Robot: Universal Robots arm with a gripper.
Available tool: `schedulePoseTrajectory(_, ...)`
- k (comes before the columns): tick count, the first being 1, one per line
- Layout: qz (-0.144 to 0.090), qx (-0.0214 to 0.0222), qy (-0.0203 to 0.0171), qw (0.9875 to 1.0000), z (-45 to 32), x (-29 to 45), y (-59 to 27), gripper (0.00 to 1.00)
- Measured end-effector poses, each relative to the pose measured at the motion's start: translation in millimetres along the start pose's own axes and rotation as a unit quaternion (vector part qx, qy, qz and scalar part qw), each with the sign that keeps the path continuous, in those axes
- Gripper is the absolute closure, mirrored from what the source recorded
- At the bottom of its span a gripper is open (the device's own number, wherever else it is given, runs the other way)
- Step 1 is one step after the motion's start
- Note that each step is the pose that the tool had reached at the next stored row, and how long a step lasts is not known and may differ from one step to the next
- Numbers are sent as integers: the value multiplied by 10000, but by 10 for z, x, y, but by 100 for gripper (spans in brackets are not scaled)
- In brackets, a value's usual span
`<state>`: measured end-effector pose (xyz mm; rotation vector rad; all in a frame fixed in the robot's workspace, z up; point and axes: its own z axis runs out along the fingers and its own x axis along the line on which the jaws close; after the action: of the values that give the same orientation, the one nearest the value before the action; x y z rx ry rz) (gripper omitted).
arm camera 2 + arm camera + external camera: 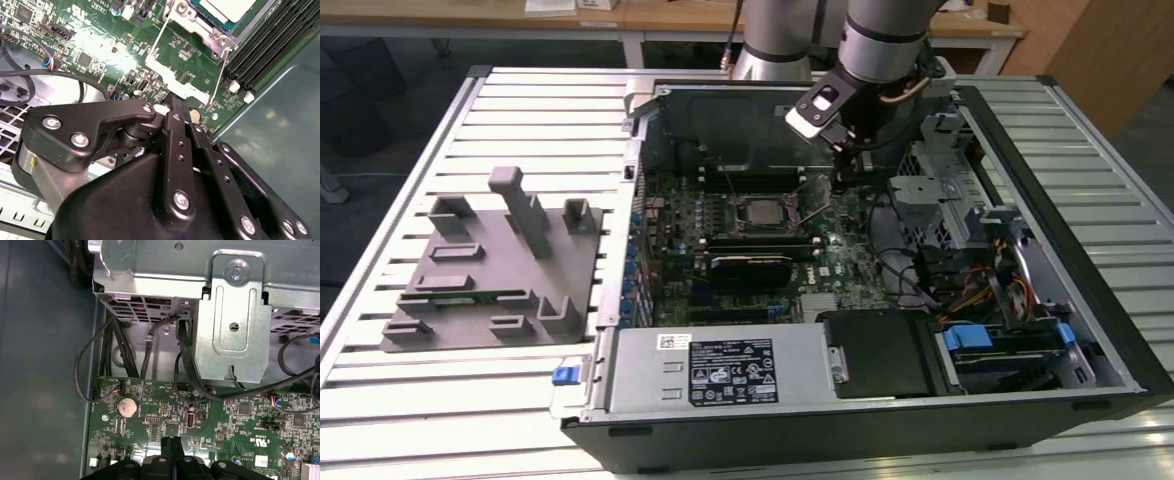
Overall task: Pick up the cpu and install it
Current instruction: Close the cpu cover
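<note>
Jaws of the black gripper (172, 441) are pressed together, tips just beside the metal-framed socket (197, 24); the small flat square cpu (227, 6) with pale silvery top lies in that socket; likely light, stiff, fragile, best held by opposite edges; most of it is cut off in the second wrist view.
</note>
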<state>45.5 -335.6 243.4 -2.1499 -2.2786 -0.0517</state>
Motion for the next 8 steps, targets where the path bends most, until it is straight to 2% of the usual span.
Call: schedulePoseTrajectory(8, 0, 5, 5, 10000, -9, 6, -67, 89)
